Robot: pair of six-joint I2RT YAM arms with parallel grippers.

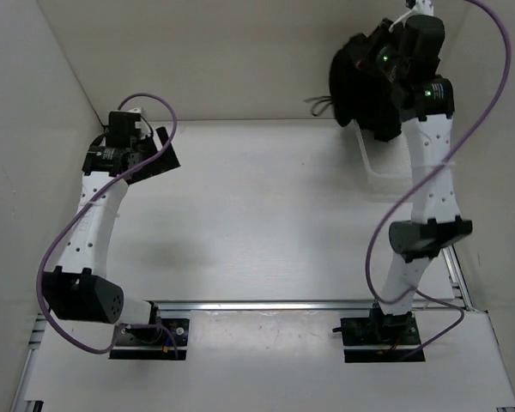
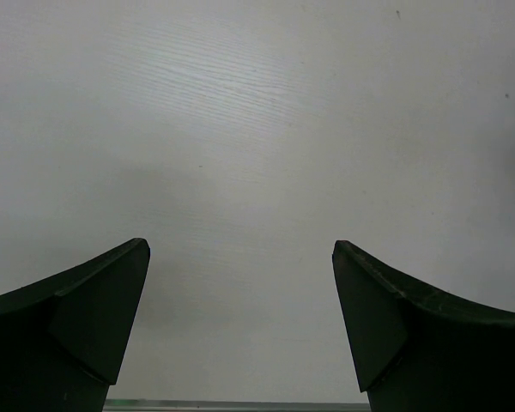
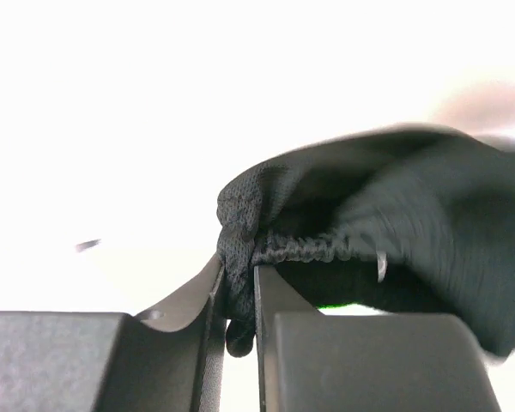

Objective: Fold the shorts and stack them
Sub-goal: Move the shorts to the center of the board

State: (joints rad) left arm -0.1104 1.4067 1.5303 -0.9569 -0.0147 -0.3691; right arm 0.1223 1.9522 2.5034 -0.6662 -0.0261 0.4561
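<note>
Jaws of right gripper pinch shorts, waistband sideways.

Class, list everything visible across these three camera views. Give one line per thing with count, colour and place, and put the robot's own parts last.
shorts: one pair, black, bunched and lifted off the table at the far right, pinched at the gathered waistband
table: one, white, under both arms
walls: white, enclosing the table at the back and sides
clear object: one, see-through, on the table by the right arm; cannot tell what it is
rail: one, silver, across the near edge
cables: two, purple, one looping along each arm
arms: two, white with black joints, bases at the near edge
left gripper: one, black, jaws wide open over bare table
right gripper: one, black, jaws shut on the shorts
</note>
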